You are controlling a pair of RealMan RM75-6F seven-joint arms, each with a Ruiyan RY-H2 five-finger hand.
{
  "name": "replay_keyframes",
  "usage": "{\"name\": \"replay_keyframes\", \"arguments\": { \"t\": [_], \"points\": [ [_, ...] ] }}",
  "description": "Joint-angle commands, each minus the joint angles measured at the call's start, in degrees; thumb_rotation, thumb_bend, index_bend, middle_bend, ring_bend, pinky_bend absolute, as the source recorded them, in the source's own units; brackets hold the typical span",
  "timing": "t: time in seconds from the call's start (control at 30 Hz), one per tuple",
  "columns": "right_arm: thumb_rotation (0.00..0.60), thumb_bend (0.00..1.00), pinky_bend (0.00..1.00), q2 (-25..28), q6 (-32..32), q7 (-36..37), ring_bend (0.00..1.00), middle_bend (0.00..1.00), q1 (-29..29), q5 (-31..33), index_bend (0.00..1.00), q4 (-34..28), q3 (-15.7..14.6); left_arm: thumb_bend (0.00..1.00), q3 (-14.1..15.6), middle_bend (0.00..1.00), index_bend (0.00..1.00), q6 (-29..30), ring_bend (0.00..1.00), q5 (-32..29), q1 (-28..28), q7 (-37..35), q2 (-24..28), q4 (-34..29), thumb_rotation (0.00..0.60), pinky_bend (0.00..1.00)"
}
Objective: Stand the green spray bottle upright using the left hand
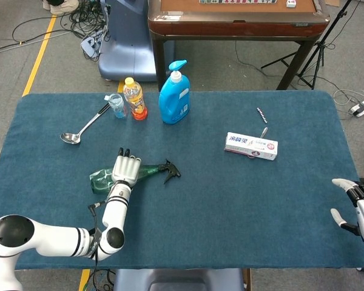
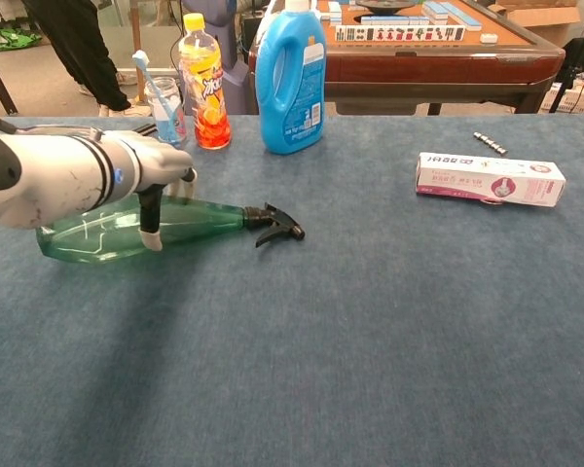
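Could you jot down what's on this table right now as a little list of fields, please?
Green spray bottle: lying on its side, black nozzle pointing right
Left hand: resting over the bottle's middle
Right hand: at the table's near right edge, holding nothing
Behind: blue detergent jug, orange drink bottle, ladle
Right side: toothpaste box

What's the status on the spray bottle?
Left hand draped over the bottle, thumb down its front, not clearly gripping. Bottle on its side, nozzle pointing right. Right hand open at the table edge. Nothing in the way.
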Motion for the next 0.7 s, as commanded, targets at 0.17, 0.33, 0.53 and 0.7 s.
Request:
{"name": "replay_keyframes", "arguments": {
  "t": [0.17, 0.33, 0.53, 0.7],
  "points": [
    [0.600, 0.28, 0.25, 0.1, 0.1, 0.0, 0.20, 0.27, 0.0, -0.1, 0.24, 0.0, 0.0, 0.18, -0.7, 0.25, 0.24, 0.5, 0.03, 1.0, -0.3, 0.6, -1.5, -0.5, 0.600, 0.00],
    [0.600, 0.28, 0.25, 0.2, 0.4, -0.1, 0.20, 0.27, -0.4, 0.2, 0.24, -0.1, -0.1, 0.18, -1.3, 0.25, 0.24, 2.0, 0.04, 0.4, -0.7, 1.5, -4.3, 3.0, 0.600, 0.00],
    [0.600, 0.28, 0.25, 0.3, 0.6, 0.1, 0.20, 0.27, -0.6, 0.2, 0.24, -0.1, -0.1, 0.18, -2.3, 0.30, 0.31, 3.5, 0.09, 0.6, -0.1, 1.6, -6.6, 6.8, 0.600, 0.00],
    [0.600, 0.28, 0.25, 0.2, 0.4, 0.1, 0.20, 0.27, -0.5, 0.1, 0.24, 0.0, -0.1, 0.20, -2.1, 0.40, 0.41, 4.0, 0.18, 3.8, 1.4, 0.1, -7.4, 8.1, 0.600, 0.00]
  ]
}}
